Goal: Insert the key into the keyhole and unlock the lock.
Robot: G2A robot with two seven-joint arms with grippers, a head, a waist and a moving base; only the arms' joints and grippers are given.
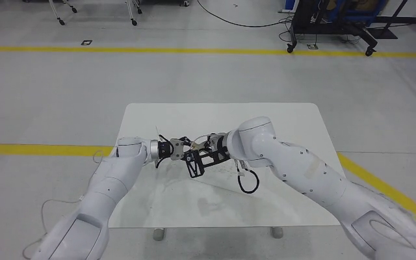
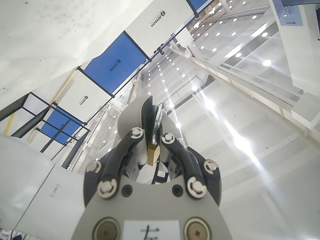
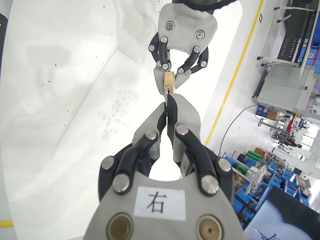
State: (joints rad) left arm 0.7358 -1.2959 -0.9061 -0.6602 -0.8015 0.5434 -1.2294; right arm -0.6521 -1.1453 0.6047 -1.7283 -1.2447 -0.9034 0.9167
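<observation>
**Desk:** What does the top view give us?

**Photographer:** Two arms meet above the middle of a white table (image 1: 286,120), left gripper (image 1: 184,150) and right gripper (image 1: 193,154) tip to tip. Yellow floor lines (image 1: 195,50) run behind and beside the table. A black wheeled frame (image 1: 331,29) stands well back.

**Desk:** Left wrist?

**Photographer:** The left gripper (image 2: 156,106) is clamped on the brass lock (image 2: 153,154), held in the air. The gripper itself hides where the two meet. Blue and white panels (image 2: 117,67) show beyond.

**Desk:** Right wrist?

**Photographer:** The right gripper (image 3: 168,100) is pinched fully closed on the key (image 3: 165,94), a sliver of metal touching the lock's keyhole end. How far in it sits, I cannot tell. A grey cabinet (image 3: 282,88) and blue bins (image 3: 275,176) stand on the floor past the table.
</observation>
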